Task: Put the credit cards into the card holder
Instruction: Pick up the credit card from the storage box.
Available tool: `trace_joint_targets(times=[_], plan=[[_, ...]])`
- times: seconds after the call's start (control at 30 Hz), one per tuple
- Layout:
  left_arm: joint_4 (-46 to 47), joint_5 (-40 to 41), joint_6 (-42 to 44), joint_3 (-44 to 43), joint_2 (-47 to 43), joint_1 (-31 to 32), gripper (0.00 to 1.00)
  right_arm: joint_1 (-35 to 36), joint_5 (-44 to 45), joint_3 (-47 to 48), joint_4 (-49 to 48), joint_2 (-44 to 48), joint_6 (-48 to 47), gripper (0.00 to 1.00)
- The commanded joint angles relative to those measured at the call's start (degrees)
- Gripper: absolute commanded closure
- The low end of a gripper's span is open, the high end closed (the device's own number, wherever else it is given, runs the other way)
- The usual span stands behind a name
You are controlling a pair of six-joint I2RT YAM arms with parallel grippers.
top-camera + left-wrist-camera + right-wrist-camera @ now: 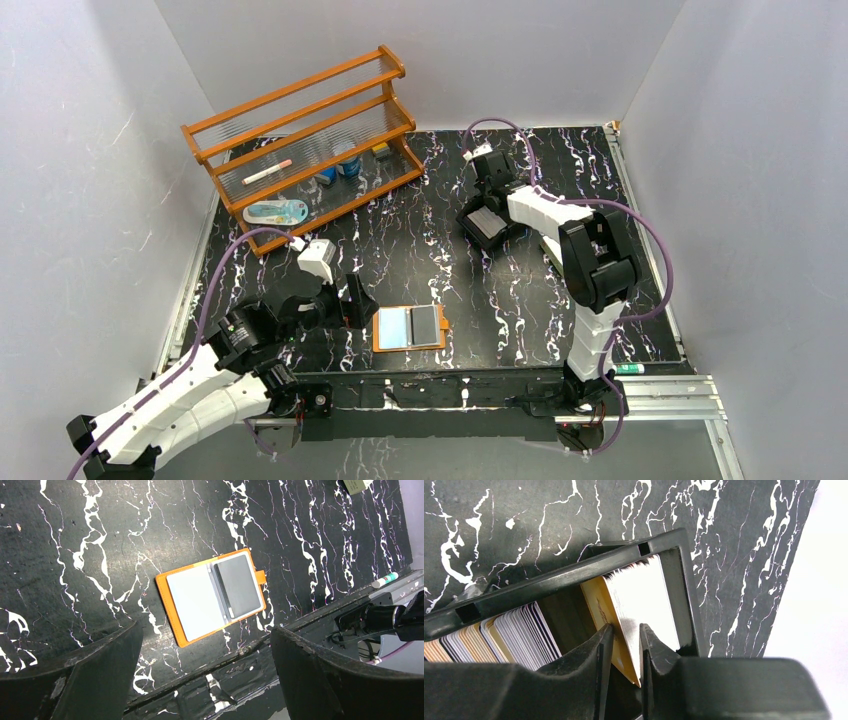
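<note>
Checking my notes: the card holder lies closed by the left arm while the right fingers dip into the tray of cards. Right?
No: the card holder lies open, sleeves showing, per the left wrist view. The right fingers do dip into the tray of cards.

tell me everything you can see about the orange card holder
The card holder is a thin orange, leather-like booklet lying open and flat on the black marbled table near its front edge. One inner page looks pale, the other dark grey, seemingly under clear sleeves. A small orange tab juts past the dark page's outer edge. Only the table touches it.
</note>
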State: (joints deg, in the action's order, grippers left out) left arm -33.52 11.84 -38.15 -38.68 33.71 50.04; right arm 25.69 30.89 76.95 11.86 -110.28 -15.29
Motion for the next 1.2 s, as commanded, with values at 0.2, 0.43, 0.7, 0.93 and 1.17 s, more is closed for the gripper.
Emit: trace_joint_targets(times=[0.2,0.43,0.7,0.93,1.17], plan=[[-0.61,1.21,-0.19,-0.23,-0.40,-0.09,0.02,-0.27,0.04,1.17,-2.49,3.86,0.61,0.73],[-0.63,1.46,-0.25,-0.17,-0.19,-0.05,0.01,-0.25,-0.75,1.91,-1.27,4.33,1.18,0.79],[-1.72,1.74,-0.80,-0.94,1.84,-0.04,0.01,-0.21,-4.54,1.68,4.90,8.30,6.33,0.96],[-3.06,2.48,-3.99,-1.11,3.77,-0.06,0.02,1.79,-5.25,2.37,9.42,13.88,10.17,1.00],[-3.53,2.58,-9.11,-0.53,8.65,-0.12,0.02,2.40,-9.92,9.15,18.54,17.87,20.82,1.00]])
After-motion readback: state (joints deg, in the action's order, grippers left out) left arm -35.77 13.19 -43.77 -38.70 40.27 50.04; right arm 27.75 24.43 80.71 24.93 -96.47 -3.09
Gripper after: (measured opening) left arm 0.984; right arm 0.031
